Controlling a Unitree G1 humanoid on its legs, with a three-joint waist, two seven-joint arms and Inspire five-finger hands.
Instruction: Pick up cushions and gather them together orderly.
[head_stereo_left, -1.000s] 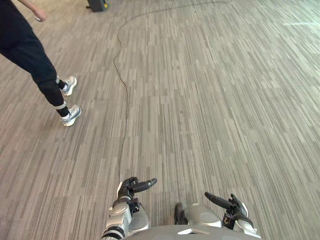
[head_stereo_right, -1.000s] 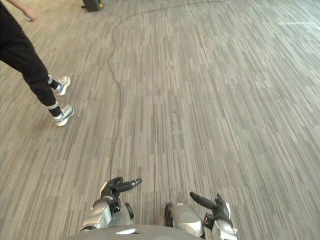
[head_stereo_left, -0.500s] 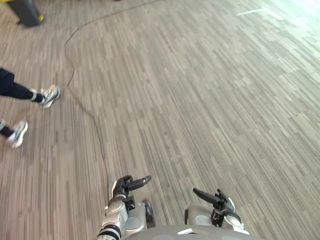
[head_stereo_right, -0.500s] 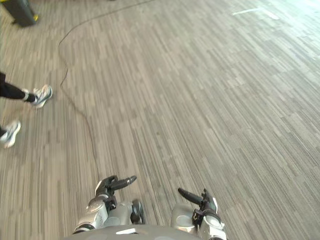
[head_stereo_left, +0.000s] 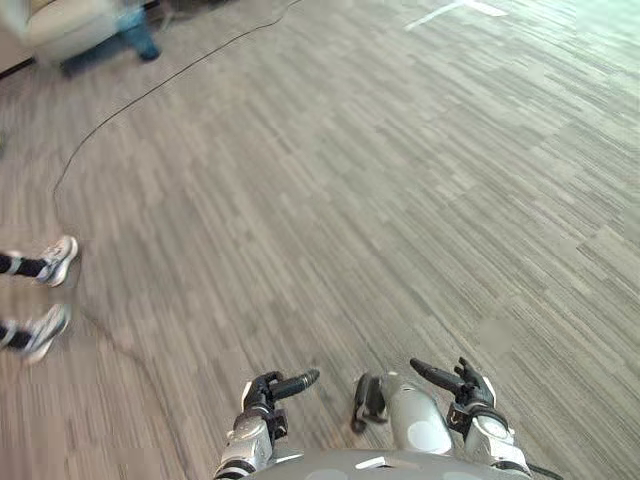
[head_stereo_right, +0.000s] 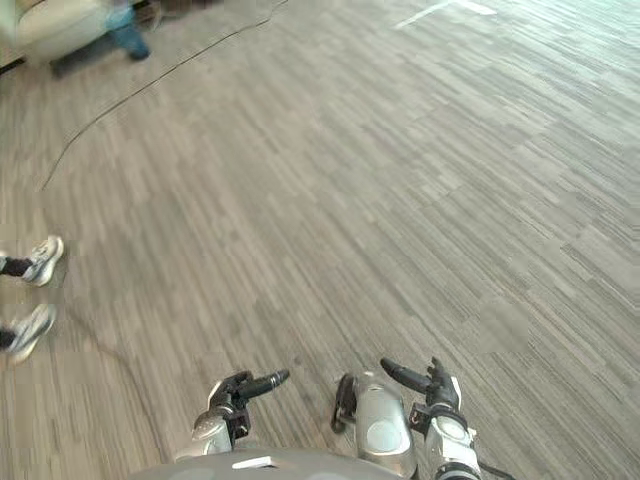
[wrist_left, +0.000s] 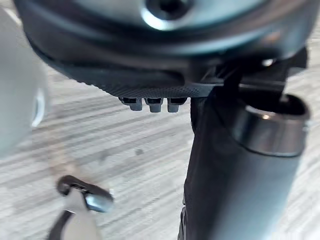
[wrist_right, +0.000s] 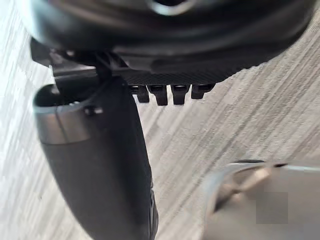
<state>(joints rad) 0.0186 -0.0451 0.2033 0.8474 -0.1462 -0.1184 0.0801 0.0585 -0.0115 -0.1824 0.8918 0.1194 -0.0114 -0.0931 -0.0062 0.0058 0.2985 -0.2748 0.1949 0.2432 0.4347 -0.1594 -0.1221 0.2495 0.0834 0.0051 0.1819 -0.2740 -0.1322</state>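
Note:
No cushion is plain to see; a blurred pale upholstered shape (head_stereo_left: 62, 26) lies at the far upper left of the carpet, and I cannot tell whether it is a cushion or a seat. My left hand (head_stereo_left: 268, 389) hangs low at the view's bottom, thumb out, fingers (wrist_left: 155, 104) relaxed and holding nothing. My right hand (head_stereo_left: 458, 384) hangs beside it, likewise open and empty, its thumb (wrist_right: 102, 165) large in the right wrist view. Both hands are far from the pale shape.
Grey striped carpet (head_stereo_left: 380, 200) stretches ahead. A person's two light shoes (head_stereo_left: 52, 264) stand at the left edge. A blurred blue thing (head_stereo_left: 137, 33) sits beside the pale shape. A white floor line (head_stereo_left: 445, 12) shows at the far top.
The camera has swung, so the whole picture has shifted: the person's shoes now sit lower at the left edge, and the pale shape has come into view. Both hands keep their pose.

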